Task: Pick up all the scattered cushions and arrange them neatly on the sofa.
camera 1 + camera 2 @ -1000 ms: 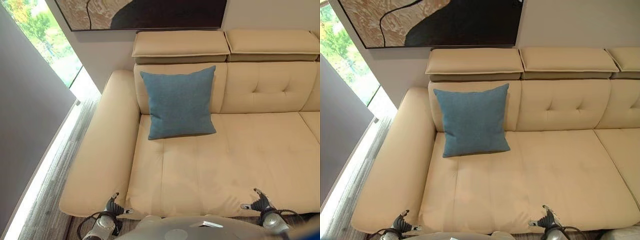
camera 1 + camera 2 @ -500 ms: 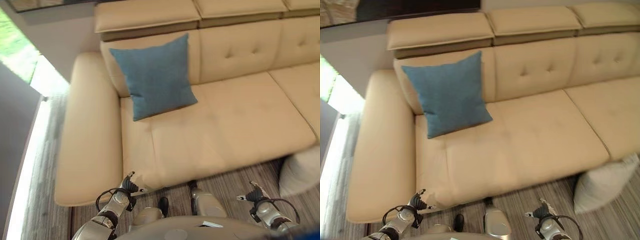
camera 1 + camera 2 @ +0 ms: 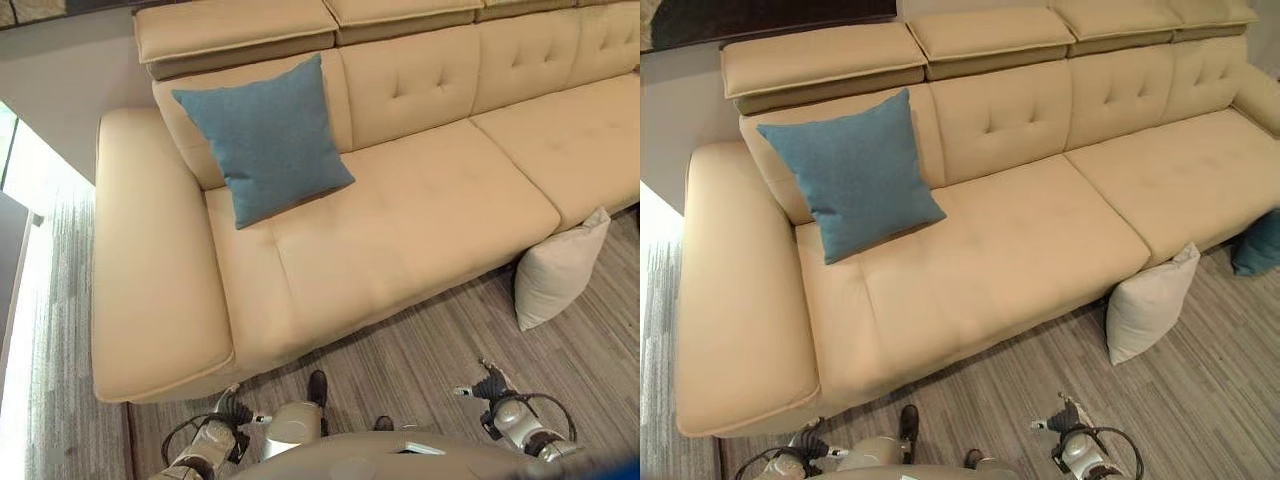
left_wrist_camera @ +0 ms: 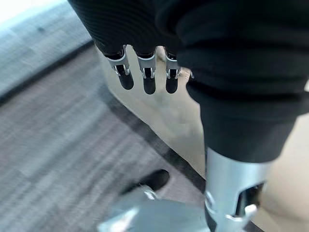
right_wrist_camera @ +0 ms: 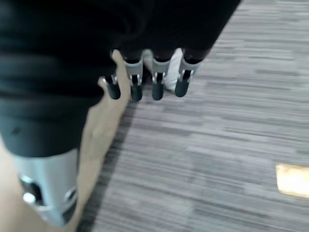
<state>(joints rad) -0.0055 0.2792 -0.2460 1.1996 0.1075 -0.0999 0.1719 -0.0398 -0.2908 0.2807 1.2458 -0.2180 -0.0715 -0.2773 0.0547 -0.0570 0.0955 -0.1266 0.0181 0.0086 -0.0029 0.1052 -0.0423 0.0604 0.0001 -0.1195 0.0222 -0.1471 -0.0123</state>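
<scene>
No text, label, brand, number or sign can be read on the sofa [image 3: 420, 215], the blue cushion [image 3: 265, 140], the beige cushion [image 3: 558, 270] on the floor or the wooden floor [image 3: 1200, 390].

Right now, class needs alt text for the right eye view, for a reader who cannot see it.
A beige sofa holds one blue cushion propped against its backrest near the armrest. On the floor, a beige cushion leans on the sofa front, and another blue cushion lies partly in frame. The robot's right hand hangs low, empty.
</scene>
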